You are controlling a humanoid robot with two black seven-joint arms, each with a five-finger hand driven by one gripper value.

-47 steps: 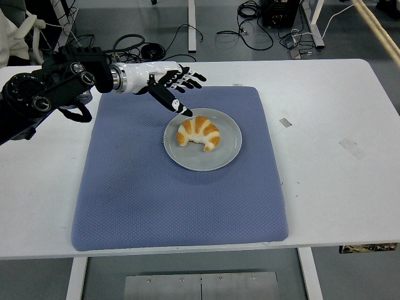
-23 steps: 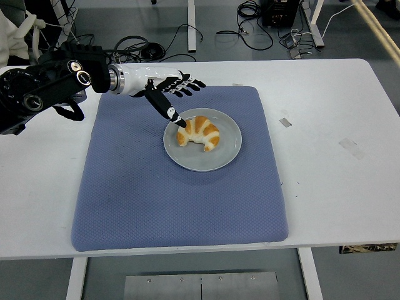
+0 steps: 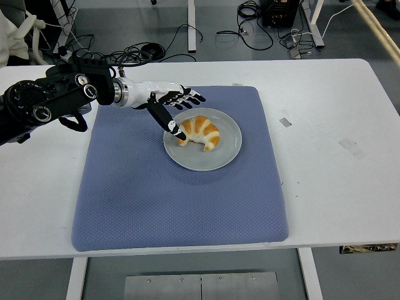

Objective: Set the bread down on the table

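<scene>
A golden croissant (image 3: 201, 132) lies on a grey round plate (image 3: 220, 156) on a blue mat (image 3: 156, 194) on the white table (image 3: 337, 181). My left hand (image 3: 177, 107) reaches in from the left, just above the plate's left rim. Its fingers are spread and hold nothing. The thumb (image 3: 169, 122) points down and its tip is right at the croissant's left end; I cannot tell if it touches. The other fingers fan out behind the plate's far edge. The right arm is out of view.
Two pieces of tape (image 3: 285, 122) (image 3: 352, 147) lie on the table right of the mat. Cables lie on the floor beyond the far edge of the table. A white cloth (image 3: 12, 31) shows at the top left.
My left hand has lowered and moved slightly toward me, and the thumb tip has come down to the croissant's left end. The croissant and plate have not moved.
</scene>
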